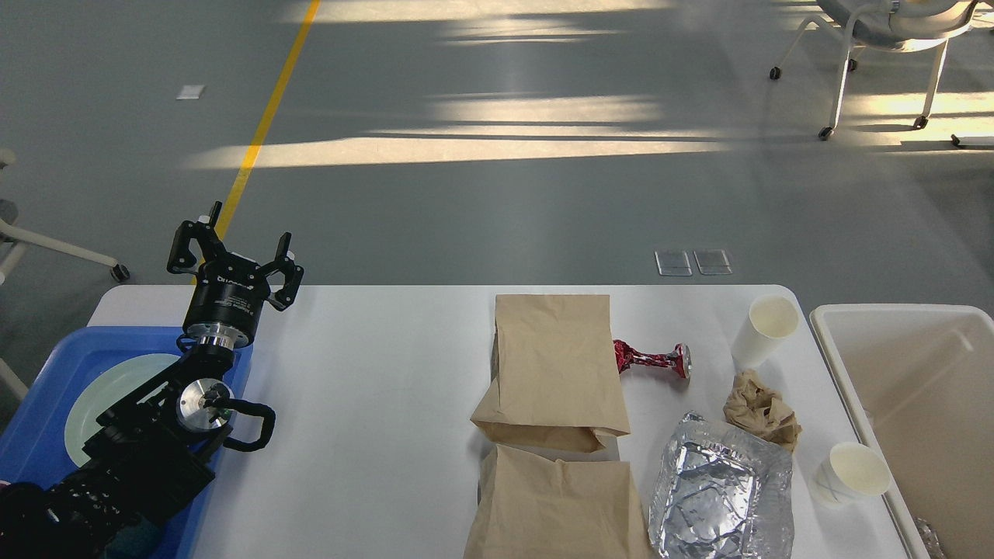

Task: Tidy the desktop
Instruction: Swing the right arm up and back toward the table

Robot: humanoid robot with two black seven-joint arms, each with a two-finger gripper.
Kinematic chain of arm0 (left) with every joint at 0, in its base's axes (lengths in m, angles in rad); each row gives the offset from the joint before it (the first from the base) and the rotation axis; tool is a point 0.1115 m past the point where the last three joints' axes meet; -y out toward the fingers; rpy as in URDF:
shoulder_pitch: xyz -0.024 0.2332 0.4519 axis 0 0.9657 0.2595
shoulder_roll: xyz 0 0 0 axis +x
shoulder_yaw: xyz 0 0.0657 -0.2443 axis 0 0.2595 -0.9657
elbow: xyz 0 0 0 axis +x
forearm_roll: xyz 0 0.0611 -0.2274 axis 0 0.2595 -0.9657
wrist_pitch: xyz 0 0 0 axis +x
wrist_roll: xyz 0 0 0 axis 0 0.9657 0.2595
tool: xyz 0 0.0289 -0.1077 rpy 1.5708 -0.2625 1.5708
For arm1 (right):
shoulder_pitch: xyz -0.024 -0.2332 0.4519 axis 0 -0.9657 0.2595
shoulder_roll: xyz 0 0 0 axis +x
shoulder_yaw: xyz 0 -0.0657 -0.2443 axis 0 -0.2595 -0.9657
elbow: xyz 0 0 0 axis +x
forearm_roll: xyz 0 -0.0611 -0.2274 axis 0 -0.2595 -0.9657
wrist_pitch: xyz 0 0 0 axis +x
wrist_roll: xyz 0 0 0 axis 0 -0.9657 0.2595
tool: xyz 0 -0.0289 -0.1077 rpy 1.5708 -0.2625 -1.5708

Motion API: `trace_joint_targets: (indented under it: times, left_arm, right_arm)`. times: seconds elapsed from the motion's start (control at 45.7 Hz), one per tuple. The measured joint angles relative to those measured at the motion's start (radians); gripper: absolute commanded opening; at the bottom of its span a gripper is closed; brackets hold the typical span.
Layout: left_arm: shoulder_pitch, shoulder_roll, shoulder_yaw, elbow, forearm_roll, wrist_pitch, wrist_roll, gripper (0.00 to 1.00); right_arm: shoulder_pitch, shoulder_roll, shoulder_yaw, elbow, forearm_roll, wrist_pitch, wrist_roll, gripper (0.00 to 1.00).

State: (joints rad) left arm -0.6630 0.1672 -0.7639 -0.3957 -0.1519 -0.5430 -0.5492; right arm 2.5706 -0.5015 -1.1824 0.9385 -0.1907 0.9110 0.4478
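— Where does the desktop lie?
— The white desktop (373,388) spans the lower half of the head view, rounded corners at its far edge, grey floor beyond.

— And the robot's hand?
— The left gripper (234,250) is raised above the desktop's far-left corner, fingers spread wide, nothing between them. Its arm rises over a blue tray (46,373) holding a pale green plate (101,388).

— What sits on the surface?
— Well apart from the gripper, at right: two brown paper bags (555,365), a crushed red can (652,359), crumpled brown paper (761,407), a foil tray (718,497), two white paper cups (765,328).

— Beyond that?
— An off-white bin (916,404) beside the right edge.
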Motion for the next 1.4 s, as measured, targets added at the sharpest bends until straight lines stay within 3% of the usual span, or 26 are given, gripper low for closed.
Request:
trace_joint_targets:
  times: [0.241, 0.372, 0.94, 1.225, 1.399]
  left_arm:
    - [0.000, 0.000, 0.000, 0.000, 0.000, 0.000, 0.000, 0.96]
    - [0.000, 0.000, 0.000, 0.000, 0.000, 0.000, 0.000, 0.96]
    - [0.000, 0.000, 0.000, 0.000, 0.000, 0.000, 0.000, 0.96]
    - [0.000, 0.000, 0.000, 0.000, 0.000, 0.000, 0.000, 0.96]
    - [0.000, 0.000, 0.000, 0.000, 0.000, 0.000, 0.000, 0.96]
  right_arm:
    - [0.077, 0.002, 0.016, 0.199, -0.032, 0.048, -0.006, 1.00]
    - [0.072, 0.013, 0.033, 0.263, -0.033, 0.049, -0.035, 1.00]
    - [0.012, 0.025, 0.032, 0.260, -0.037, 0.049, -0.061, 1.00]
    - [-0.048, 0.046, 0.016, 0.237, -0.039, 0.049, -0.157, 1.00]
    - [-0.066, 0.058, 0.014, 0.232, -0.034, 0.049, -0.178, 1.00]
